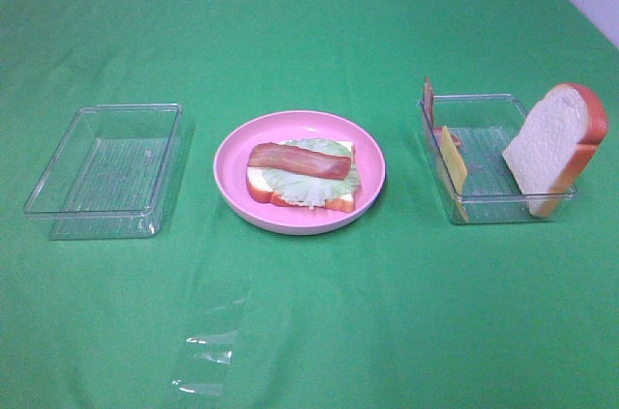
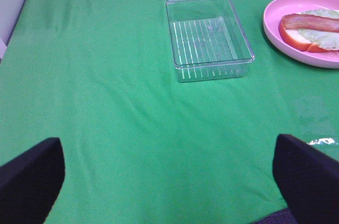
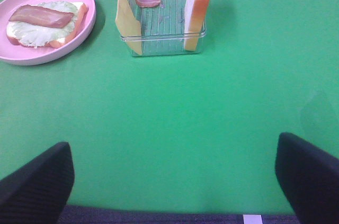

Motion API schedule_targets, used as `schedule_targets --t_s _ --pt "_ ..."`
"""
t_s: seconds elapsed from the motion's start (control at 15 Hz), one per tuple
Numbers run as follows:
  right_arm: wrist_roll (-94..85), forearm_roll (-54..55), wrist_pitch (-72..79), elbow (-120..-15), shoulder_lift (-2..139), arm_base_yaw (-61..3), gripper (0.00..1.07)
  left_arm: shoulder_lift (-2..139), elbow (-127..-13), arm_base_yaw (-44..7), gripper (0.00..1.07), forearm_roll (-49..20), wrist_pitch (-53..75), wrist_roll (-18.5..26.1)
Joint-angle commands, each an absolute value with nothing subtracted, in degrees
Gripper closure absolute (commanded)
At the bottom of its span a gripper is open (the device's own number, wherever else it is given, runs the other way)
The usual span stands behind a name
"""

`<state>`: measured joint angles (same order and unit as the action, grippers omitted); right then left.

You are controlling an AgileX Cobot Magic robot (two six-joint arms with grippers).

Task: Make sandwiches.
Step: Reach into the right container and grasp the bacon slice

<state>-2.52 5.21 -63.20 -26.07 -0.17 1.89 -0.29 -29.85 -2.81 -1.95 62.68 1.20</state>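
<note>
Half-built sandwich point(image 1: 302, 175) on pink plate point(image 1: 224, 153), mid-counter point(image 1: 309, 312); cheese probably next, right arm's job.
Cheese slice point(image 1: 454, 169) stands on edge along the plate-side wall of the right bin point(image 1: 503, 198), long axis running near-to-far, ahead of the right hand point(image 3: 172, 179). That hand and the left hand point(image 2: 169, 176) are both wide open and empty. Spare bacon strip point(image 1: 428, 100) sits just beside the cheese. Bread slice point(image 1: 553, 143) leans on the opposite wall, clear of the cheese. Left bin point(image 1: 58, 153) holds nothing.

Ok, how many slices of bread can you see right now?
2. The bottom slice lies on the pink plate under lettuce and bacon; the upright slice leans in the right-hand clear container. Another could hide beneath the lettuce, but none shows.
</note>
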Motion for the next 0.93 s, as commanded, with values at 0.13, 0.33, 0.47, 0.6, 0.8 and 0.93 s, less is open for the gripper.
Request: schedule_targets --t_s 0.13,0.33,0.47,0.6,0.8,0.93 --pt "-2.7 5.5 -62.9 -25.8 -1.8 1.9 0.09 -1.3 -29.7 -2.8 0.07 -2.1 61.7 0.7" --pt "-2.7 5.5 -62.9 -25.8 -1.8 1.9 0.09 -1.5 -29.7 2.2 0.07 -2.2 61.7 0.7" --pt "-2.7 5.5 -62.9 -25.8 -1.8 1.9 0.09 -1.5 -29.7 2.5 0.07 -2.2 61.7 0.7" --pt "-2.7 5.7 -62.9 -25.8 -1.8 1.9 0.09 -1.5 -29.7 2.5 0.07 -2.2 61.7 0.7" --pt "-2.8 4.2 -62.9 -26.0 1.9 1.9 0.09 -1.5 -29.7 2.5 0.08 -2.2 61.7 0.7" --pt "-2.8 4.3 -62.6 -26.5 8.1 1.9 0.09 -1.5 -29.7 2.5 0.08 -2.2 61.7 0.7"
